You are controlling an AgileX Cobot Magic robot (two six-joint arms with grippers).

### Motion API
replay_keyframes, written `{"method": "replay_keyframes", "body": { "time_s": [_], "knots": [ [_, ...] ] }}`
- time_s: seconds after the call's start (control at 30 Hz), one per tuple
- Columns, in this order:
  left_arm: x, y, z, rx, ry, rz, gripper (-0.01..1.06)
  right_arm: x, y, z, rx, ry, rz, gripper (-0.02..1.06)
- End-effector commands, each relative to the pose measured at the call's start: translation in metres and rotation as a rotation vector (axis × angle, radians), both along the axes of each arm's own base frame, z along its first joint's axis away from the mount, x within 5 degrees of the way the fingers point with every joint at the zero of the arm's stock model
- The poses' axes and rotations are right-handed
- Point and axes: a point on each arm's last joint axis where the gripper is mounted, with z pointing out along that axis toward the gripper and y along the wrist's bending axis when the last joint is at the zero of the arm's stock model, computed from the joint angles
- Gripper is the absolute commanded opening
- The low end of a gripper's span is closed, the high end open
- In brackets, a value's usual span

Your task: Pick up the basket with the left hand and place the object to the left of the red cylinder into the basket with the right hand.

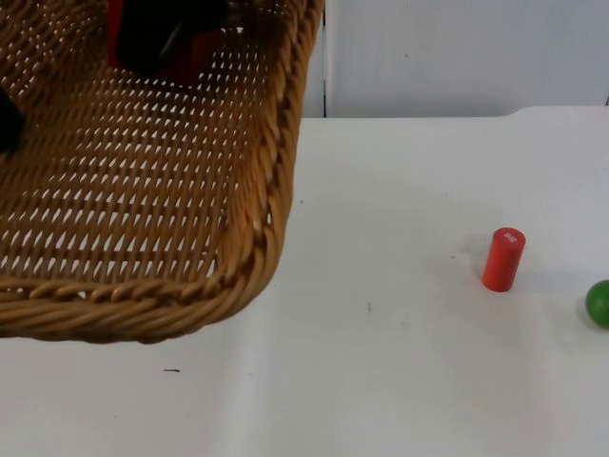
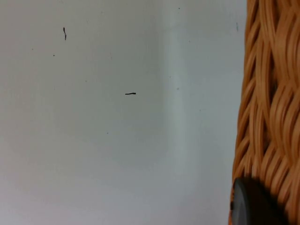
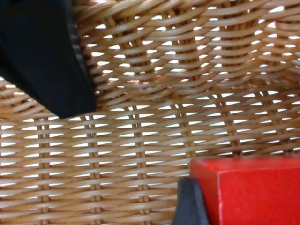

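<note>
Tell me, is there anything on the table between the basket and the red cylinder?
No. In the top view, the white table is bare between the raised basket and the red cylinder, apart from faint specks.

The right tool (image 3: 197, 206) sits inside the raised wicker basket (image 1: 143, 190) with a red block (image 3: 248, 187) against its finger; woven floor and wall close in just ahead of it. Outside the basket's rim the tabletop (image 1: 381, 362) lies open, as far as the red cylinder (image 1: 502, 259) and a green ball (image 1: 599, 303), well apart from the tool.
</note>
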Motion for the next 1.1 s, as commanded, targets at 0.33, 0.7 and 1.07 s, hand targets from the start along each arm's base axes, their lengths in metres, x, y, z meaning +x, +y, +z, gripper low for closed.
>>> {"method": "replay_keyframes", "body": {
  "time_s": [0.33, 0.7, 1.07],
  "knots": [
    [-0.002, -0.004, 0.004, -0.041, -0.010, -0.001, 0.00, 0.000, 0.001, 0.010, 0.056, -0.011, -0.039, 0.82],
    [-0.002, -0.004, 0.004, -0.035, -0.010, -0.002, 0.00, -0.010, -0.027, 0.056, 0.121, -0.035, -0.090, 0.85],
    [-0.002, -0.003, 0.004, -0.031, -0.014, -0.009, 0.00, -0.012, -0.079, 0.083, 0.173, -0.008, -0.244, 0.85]
  ]
}}
